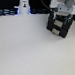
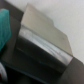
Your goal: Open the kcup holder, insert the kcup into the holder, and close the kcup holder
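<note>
Hovering claw (image 1: 61, 16) | kcup holder (image 1: 58, 26) beneath | table (image 1: 24, 49) beside

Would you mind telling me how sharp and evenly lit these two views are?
Exterior view: soft and low in detail, the white table nearly blown out, the black kcup holder dark, with the gripper pale and blurred above it. Wrist view: strongly blurred, the holder's top shows a greyish sheen, its edges smeared; a teal shape is out of focus.

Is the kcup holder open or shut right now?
Looks shut: the kcup holder is one compact black box, no tray sticking out. The gripper is right above it; its jaws are visible.
</note>
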Available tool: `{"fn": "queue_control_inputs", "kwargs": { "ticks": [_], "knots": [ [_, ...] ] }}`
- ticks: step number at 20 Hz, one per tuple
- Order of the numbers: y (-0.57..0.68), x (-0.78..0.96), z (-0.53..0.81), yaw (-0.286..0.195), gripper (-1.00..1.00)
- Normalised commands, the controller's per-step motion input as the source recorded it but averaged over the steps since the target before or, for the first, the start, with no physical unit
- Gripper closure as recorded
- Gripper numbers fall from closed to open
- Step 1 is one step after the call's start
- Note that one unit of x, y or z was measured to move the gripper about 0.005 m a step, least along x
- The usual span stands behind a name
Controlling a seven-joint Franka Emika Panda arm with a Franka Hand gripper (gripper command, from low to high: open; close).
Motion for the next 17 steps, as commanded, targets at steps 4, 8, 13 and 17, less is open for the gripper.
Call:
{"fn": "queue_control_inputs", "kwargs": {
  "ticks": [4, 8, 13, 17],
  "knots": [
    [0.36, -0.6, 0.14, 0.071, -1.0],
    [0.09, 0.0, 0.83, 0.018, -1.0],
    [0.0, 0.07, 0.58, 0.0, -1.0],
    [0.0, 0.0, 0.0, 0.0, -1.0]
  ]
}}
